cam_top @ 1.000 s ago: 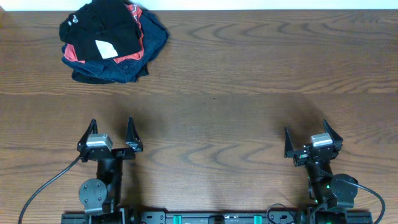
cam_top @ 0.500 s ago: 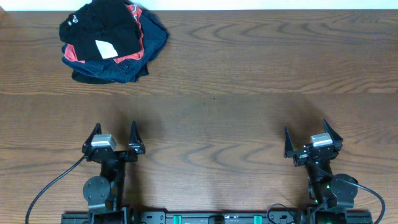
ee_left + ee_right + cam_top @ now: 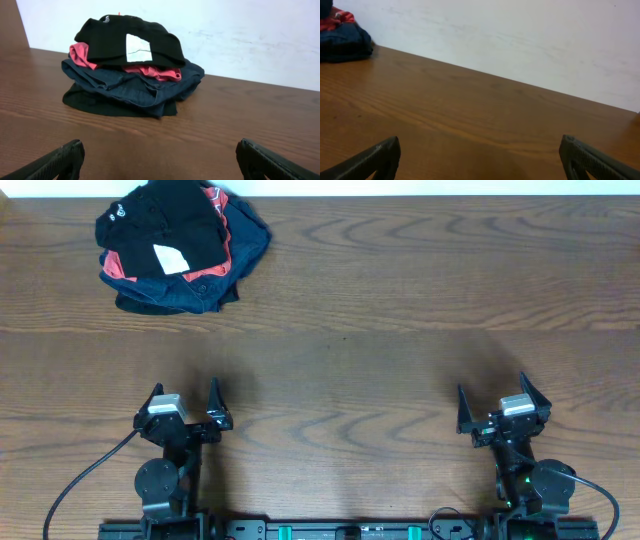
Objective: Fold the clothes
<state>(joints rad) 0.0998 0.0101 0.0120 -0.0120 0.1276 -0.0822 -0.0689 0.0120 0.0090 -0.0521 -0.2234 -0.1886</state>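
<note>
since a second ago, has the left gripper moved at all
Yes: the left gripper has sunk slightly toward the table; the black shirt stayed put.

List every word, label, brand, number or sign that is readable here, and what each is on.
Nothing can be read as text.
The white label on the black shirt: looks blank; any print is too small to read.
The small white logo on the black shirt: too small and blurred to read.
The red shirt and the navy garment: no lettering shows.
</note>
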